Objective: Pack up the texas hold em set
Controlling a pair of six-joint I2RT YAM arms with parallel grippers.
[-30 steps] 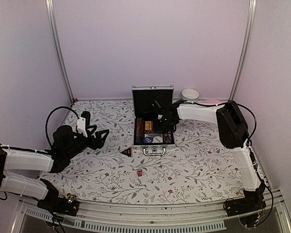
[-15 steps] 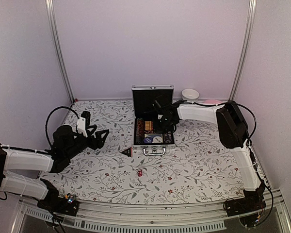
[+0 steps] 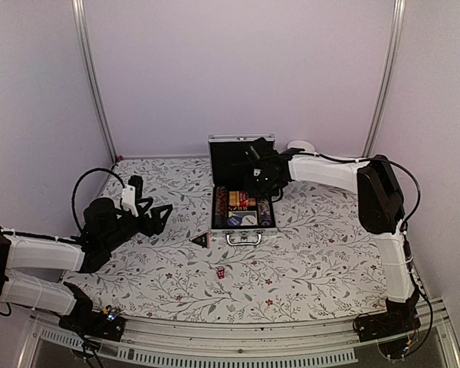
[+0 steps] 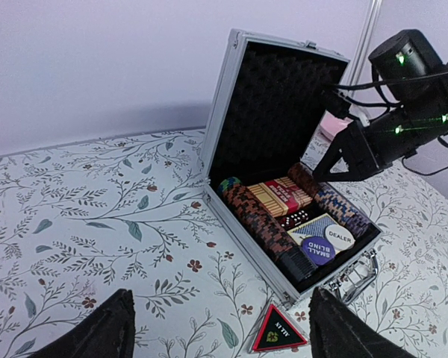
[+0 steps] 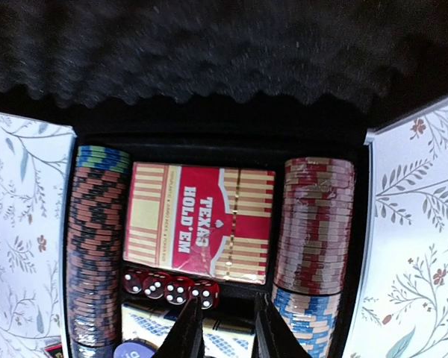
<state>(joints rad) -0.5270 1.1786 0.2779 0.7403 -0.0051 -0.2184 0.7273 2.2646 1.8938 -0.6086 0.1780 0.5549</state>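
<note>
Top external view: the black triangular piece (image 3: 201, 240) lies on the table (image 3: 307, 253) at 7 o'clock of the open case (image 3: 241, 139) and 4 o'clock from the wide, empty left hand (image 3: 165, 217), the nearer one. The right hand (image 3: 261, 188), narrowly parted and empty, hovers over the case.

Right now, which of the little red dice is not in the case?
The single red die on the flowered table, in front of the case; the other dice sit in a row inside it, beside the card pack.
</note>
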